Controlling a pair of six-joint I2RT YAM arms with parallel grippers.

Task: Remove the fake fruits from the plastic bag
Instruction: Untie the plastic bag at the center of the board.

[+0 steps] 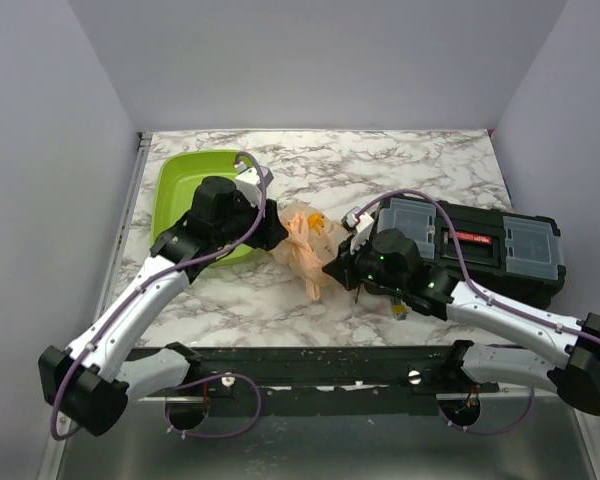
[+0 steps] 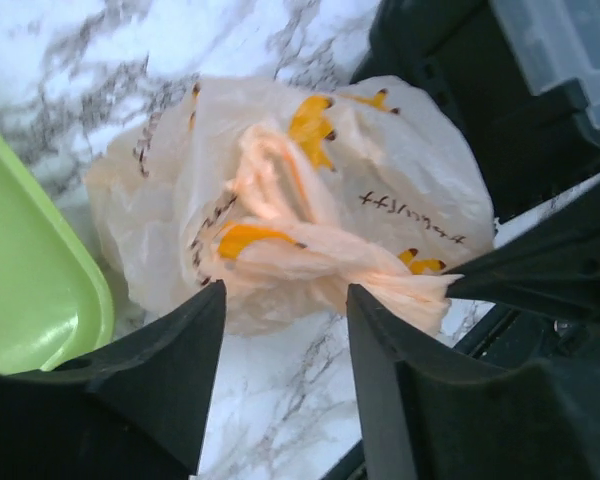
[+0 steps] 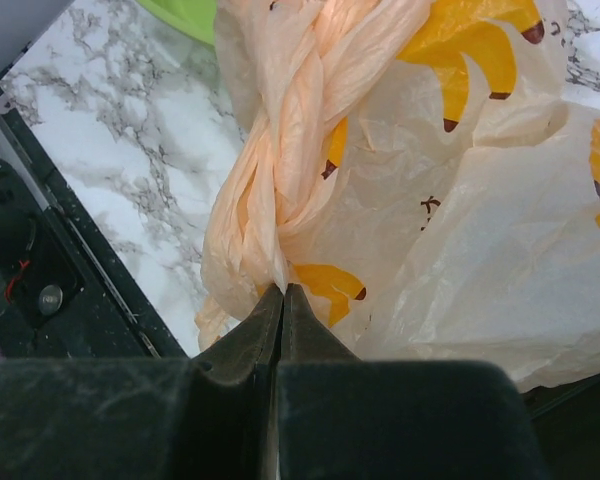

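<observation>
The plastic bag (image 1: pixel 305 245) lies crumpled on the marble top between the two arms, peach-beige with orange prints, its handles twisted into a rope (image 3: pixel 290 150). The fake fruits are hidden inside it. My left gripper (image 2: pixel 283 295) is open just short of the bag (image 2: pixel 320 180), nothing between its fingers. My right gripper (image 3: pixel 282 290) is shut on the lower end of the twisted handles. In the left wrist view that pinched end (image 2: pixel 420 290) is drawn out to a point at the right gripper's tip. From above, the left gripper (image 1: pixel 275 228) is at the bag's left side and the right gripper (image 1: pixel 332 270) at its near right.
A lime-green tray (image 1: pixel 185 180) sits at the back left, partly under the left arm, its rim (image 2: pixel 40 290) close beside the bag. A black toolbox with grey lid panels (image 1: pixel 480 245) lies right of the bag, behind the right arm. A black rail (image 1: pixel 310 365) runs along the near table edge.
</observation>
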